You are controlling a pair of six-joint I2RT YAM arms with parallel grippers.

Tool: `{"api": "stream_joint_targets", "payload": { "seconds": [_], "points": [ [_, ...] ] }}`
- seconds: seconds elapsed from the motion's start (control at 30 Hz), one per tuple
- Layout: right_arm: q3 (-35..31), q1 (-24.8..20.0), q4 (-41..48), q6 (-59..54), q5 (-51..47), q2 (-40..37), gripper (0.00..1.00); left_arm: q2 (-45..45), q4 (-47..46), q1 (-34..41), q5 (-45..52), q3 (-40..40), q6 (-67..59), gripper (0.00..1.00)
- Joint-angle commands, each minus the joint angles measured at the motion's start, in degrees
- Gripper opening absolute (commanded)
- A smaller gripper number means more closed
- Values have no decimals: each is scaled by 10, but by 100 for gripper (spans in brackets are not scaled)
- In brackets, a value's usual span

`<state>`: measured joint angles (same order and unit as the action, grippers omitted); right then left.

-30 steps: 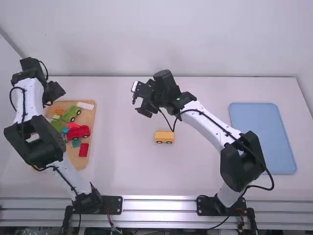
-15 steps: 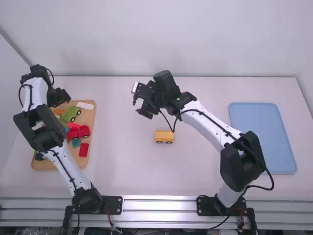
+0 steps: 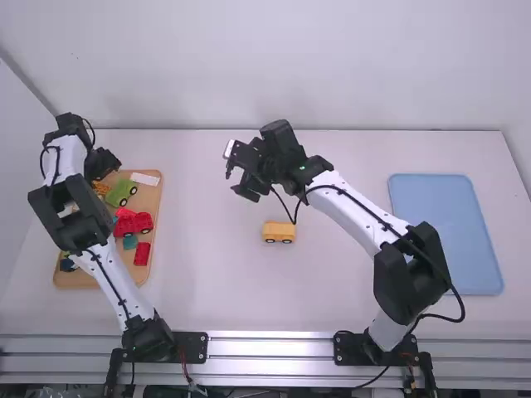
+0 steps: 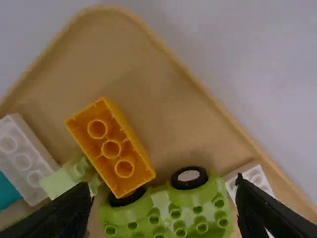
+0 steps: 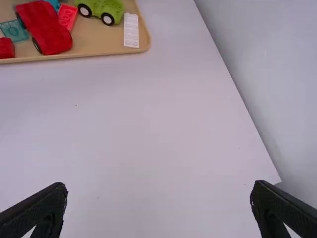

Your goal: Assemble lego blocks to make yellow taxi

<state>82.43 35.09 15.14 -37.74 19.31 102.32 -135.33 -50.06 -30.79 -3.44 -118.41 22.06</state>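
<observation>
My left gripper is over the far left part of the wooden tray in the high view. In the left wrist view the left gripper stands open above an orange-yellow brick, which lies with its hollow underside up against a green car base. My right gripper hangs above the middle of the table; in the right wrist view the right gripper is open with nothing between its fingers. A yellow car piece with wheels stands on the table below and right of it.
The wooden tray also holds a red car, a red brick, teal bricks and a white brick. A blue tray lies at the right. A wall rises behind the table.
My left gripper has moved right and down, in over the tray's far end. The right arm and the yellow car piece have stayed still.
</observation>
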Motion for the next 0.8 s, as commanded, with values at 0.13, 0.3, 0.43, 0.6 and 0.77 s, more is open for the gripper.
{"api": "stream_joint_targets", "payload": {
  "seconds": [0.13,0.3,0.43,0.6,0.77],
  "points": [
    [10,2,3,2,3,5,99,-8,2,-4,-6,7,117,91],
    [1,2,-4,2,3,5,99,-7,11,-6,-6,7,220,97],
    [-19,1,-34,2,0,5,99,-7,6,-8,-10,7,265,99],
    [-23,1,-42,2,-1,5,99,-7,-3,-7,-11,7,262,90],
    [-23,1,-42,2,-1,5,99,-7,-12,-7,-28,8,262,86]
  ]
}}
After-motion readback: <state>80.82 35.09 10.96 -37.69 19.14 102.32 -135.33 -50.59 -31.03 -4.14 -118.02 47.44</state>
